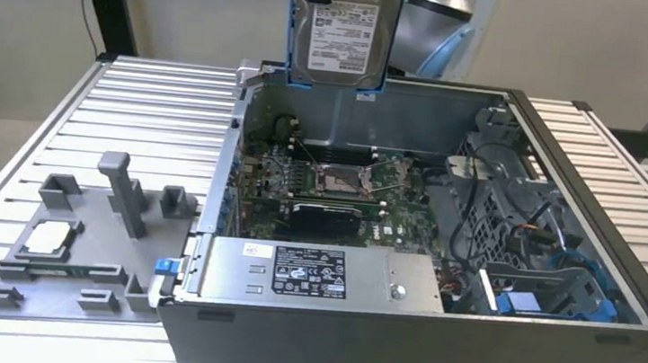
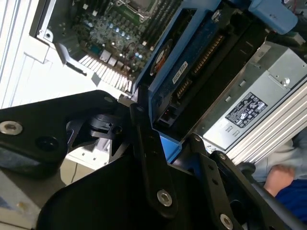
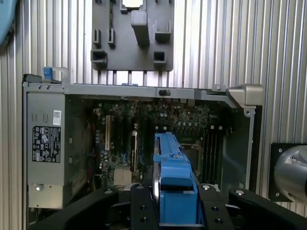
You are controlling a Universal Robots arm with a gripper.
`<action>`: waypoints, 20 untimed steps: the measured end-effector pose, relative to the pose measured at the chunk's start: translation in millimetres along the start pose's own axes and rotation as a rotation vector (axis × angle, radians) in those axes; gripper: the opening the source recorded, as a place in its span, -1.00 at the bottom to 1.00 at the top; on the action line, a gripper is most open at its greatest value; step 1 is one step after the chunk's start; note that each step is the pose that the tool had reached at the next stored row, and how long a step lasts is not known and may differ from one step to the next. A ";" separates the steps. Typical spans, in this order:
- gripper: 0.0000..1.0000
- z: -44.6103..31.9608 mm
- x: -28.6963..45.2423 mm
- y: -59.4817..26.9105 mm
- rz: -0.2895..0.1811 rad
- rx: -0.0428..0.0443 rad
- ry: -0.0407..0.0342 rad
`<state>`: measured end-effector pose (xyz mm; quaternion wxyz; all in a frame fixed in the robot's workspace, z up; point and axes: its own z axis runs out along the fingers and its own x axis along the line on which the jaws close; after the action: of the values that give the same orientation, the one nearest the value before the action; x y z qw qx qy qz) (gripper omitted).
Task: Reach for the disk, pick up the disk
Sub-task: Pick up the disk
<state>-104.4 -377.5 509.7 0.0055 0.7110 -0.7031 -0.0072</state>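
Setting: pale wall behind, ribbed silver metal table [image 1: 53,117] below, and on it one open dark-grey metal computer case [image 1: 427,355] lying on its side.
Disk: one flat silver-grey metal hard drive with a white label and blue plastic bracket [image 1: 339,34], up in the air above the case's far wall in the exterior view, hanging upright, label facing the camera.
Disk up close: in the first wrist view its blue bracket edge [image 3: 173,191] runs straight out between the black fingers; in the second wrist view its connector side [image 2: 192,72] shows.
Claw: the black gripper [image 3: 175,211] is clenched on the disk, one finger on each broad side, so the pick-up looks done.
Doing it well: my read is that the hold needs to be square and firm, with the drive kept upright and clear of the case wall.
Below the disk: one green motherboard [image 1: 337,178] with its socket, and one long grey metal power-supply box with a white sticker [image 1: 314,275] along the near wall.
Further out: one grey plastic fixture plate [image 1: 75,250] on the exterior view's left, carrying one small square silver-white chip [image 1: 50,237].
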 end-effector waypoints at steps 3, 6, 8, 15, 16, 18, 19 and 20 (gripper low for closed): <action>-1.00 -0.1 0.1 -6.3 0.000 0.0000 0.0000; -1.00 -0.2 0.1 -12.7 0.000 0.0000 0.0000; -1.00 -0.3 0.2 -16.7 0.000 0.0000 0.0000; -1.00 -0.6 0.3 -31.5 0.000 0.0000 -0.0001; -1.00 -0.6 0.4 -33.7 0.000 0.0000 0.0000; -1.00 -0.7 0.4 -38.1 0.000 0.0000 0.0000; -1.00 -0.8 0.4 -40.1 0.000 -0.0001 0.0001; -1.00 -0.8 0.4 -42.3 0.000 -0.0001 0.0000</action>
<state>-62.1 -377.5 509.7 0.0055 0.7110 -0.7031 -0.0072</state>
